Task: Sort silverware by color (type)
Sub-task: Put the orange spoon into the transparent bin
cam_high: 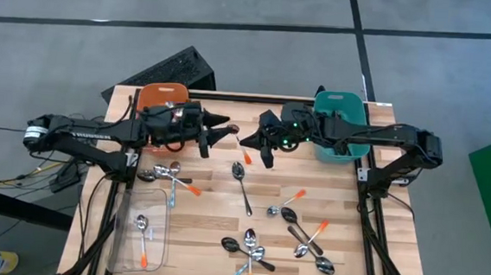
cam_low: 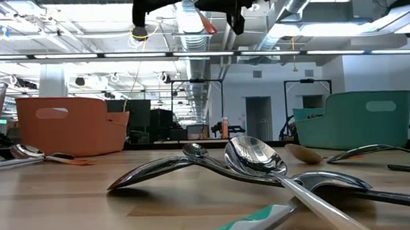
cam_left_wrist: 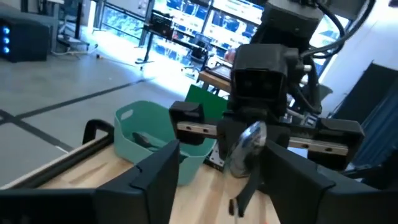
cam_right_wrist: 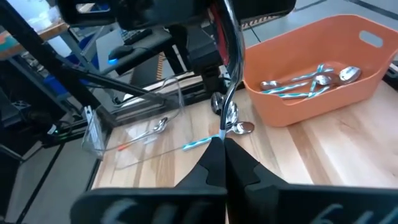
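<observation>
The right gripper (cam_high: 258, 147) is pinching an orange-handled spoon (cam_right_wrist: 229, 68) above the table's (cam_high: 214, 209) far edge, facing the left gripper (cam_high: 220, 131), whose fingers are spread and empty. If released before that one clamps, the spoon could drop.

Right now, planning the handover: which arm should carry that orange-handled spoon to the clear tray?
Left: the left gripper, open, faces the orange-handled spoon in the right gripper; the clear tray lies on its side.
</observation>
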Available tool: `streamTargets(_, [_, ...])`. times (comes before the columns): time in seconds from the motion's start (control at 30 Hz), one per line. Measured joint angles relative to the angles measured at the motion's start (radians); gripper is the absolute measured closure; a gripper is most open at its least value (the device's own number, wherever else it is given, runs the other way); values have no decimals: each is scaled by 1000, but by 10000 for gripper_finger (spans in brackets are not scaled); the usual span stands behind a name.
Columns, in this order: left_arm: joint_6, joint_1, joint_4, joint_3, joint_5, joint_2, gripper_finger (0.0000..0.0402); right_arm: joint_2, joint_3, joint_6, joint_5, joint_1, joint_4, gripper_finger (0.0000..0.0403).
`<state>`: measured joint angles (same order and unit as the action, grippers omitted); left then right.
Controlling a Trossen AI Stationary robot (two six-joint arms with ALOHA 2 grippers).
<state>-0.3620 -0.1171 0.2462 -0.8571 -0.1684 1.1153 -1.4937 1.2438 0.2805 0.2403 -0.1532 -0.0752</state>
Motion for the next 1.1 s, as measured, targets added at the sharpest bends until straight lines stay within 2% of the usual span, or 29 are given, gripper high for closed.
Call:
streamTargets(0.17, [14,-18,-21,-37,8,35,255,0,0,-2,0,-9,2,398])
streamTargets(0.37, [15,-42,-42,-44,28,17,378,0,0,-1,-2,-13,3,397])
streamTargets(0.4, [15,-49,-48,-44,33,15,388,0,1,-1,-1,-12,6,397])
streamTargets(0.6, [-14,-64,-119,-45,68,-1,399,0,2,40,-2,-11,-2,368])
streamTargets(0.73, [-77,-64,-266,-44,86,-44,400,0,2,82,-2,-24,0,339])
streamTargets(0.8, [-123,-64,-365,-44,110,-83,400,0,2,110,-2,-33,-2,328])
streamTargets(1.0, [-357,-43,-716,-44,295,-224,401,0,2,169,-4,-74,-96,316])
streamTargets(1.1, [-486,18,-935,-45,307,-303,401,0,2,168,-6,-88,-154,316])
